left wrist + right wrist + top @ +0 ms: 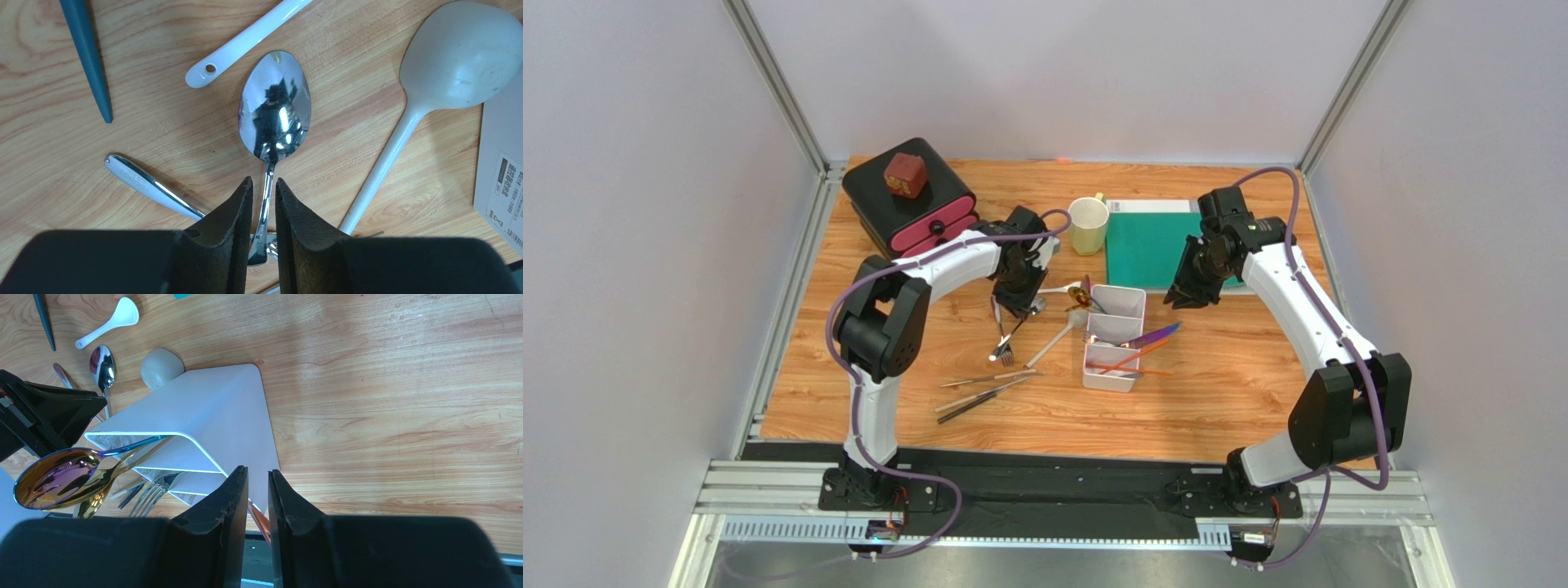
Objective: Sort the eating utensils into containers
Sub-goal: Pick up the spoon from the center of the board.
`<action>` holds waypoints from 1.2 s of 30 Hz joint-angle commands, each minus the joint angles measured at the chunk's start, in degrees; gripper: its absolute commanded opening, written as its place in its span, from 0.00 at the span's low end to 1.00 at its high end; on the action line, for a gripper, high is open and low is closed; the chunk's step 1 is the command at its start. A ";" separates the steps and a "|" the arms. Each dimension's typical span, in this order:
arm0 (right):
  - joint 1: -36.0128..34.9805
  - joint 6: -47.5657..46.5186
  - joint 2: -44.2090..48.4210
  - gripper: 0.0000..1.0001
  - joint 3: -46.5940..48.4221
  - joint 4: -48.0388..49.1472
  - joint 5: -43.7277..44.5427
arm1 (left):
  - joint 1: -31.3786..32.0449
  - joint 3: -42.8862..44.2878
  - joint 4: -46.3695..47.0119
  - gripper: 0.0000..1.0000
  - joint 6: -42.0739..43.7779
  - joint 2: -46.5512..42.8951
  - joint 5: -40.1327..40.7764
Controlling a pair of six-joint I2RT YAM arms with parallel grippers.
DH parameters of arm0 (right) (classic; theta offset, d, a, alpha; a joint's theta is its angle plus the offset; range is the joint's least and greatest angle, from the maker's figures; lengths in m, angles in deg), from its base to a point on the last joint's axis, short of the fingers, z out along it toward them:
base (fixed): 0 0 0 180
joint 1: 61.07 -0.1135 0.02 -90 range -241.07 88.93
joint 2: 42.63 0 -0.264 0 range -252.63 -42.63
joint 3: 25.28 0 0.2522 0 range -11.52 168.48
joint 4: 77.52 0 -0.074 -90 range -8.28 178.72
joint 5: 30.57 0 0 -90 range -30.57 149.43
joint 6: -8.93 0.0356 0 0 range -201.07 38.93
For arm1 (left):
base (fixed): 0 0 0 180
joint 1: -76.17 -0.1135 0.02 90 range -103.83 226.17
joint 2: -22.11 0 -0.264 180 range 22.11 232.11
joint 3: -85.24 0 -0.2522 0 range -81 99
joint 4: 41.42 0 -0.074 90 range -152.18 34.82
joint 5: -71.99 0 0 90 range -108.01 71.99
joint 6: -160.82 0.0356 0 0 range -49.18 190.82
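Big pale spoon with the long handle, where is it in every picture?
Top external: the big pale spoon lies slanted, just left of the white tray.
Left wrist: upper right, handle running down-left.
Right wrist: only its bowl shows, behind the tray.
Shared landmark: the white tray (left wrist: probably the labelled edge at right).

On my feed the wooden table (1234, 380) carries a black box with pink drawers (909, 211) at its far left corner, a cream mug (1089, 224) and a green mat (1151, 245) along the far edge, and the white divided tray (1114, 337) near the middle. Just left of the tray, loose utensils (1004, 355) lie flat on the wood: a silver spoon (274, 110), a large white spoon (457, 61), a small white spoon's handle (245, 41), a blue handle (86, 55) and another silver handle (153, 187).
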 commanded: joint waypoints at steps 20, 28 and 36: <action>0.89 0.47 0.99 0.22 0.93 1.67 -0.86 | -0.28 2.47 -1.28 0.00 0.16 2.06 -4.33; 0.72 0.38 1.60 0.22 0.67 2.03 -1.22 | -1.68 -2.62 5.40 0.00 -2.66 -10.32 -1.87; 0.81 0.74 5.91 0.30 1.02 4.48 -1.13 | -4.14 -5.26 10.41 0.00 -5.21 -24.72 -3.62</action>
